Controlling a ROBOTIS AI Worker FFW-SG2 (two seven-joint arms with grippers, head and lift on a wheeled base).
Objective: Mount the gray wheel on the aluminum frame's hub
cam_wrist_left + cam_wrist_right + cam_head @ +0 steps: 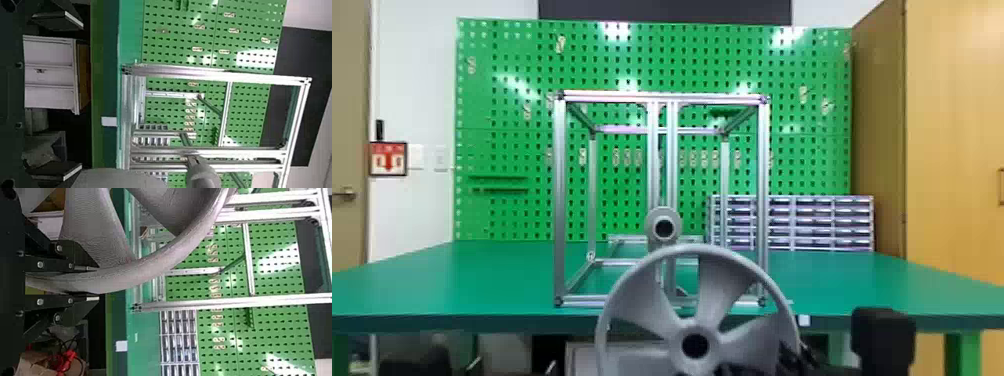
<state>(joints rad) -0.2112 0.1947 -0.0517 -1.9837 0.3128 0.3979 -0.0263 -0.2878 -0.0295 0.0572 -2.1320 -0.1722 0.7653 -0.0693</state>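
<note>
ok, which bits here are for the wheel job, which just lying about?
Job:
gray wheel, rim in right gripper
aluminum frame
its hub

Just there:
green pegboard, behind frame
drawer unit
wooden cabinet
red item, right wrist view

- Right arm point(883, 340): a black, boxy part with rounded corners, lower right of the head view.
- Right fingers point(51, 302): black, angular, with round silver screws point(40, 302) and slim pale tips point(92, 299).
- Left fingers point(51, 20): black, wedge-shaped, each edged with a pale strip point(73, 19).
- Left wrist housing point(8, 98): black, small bolts.
</note>
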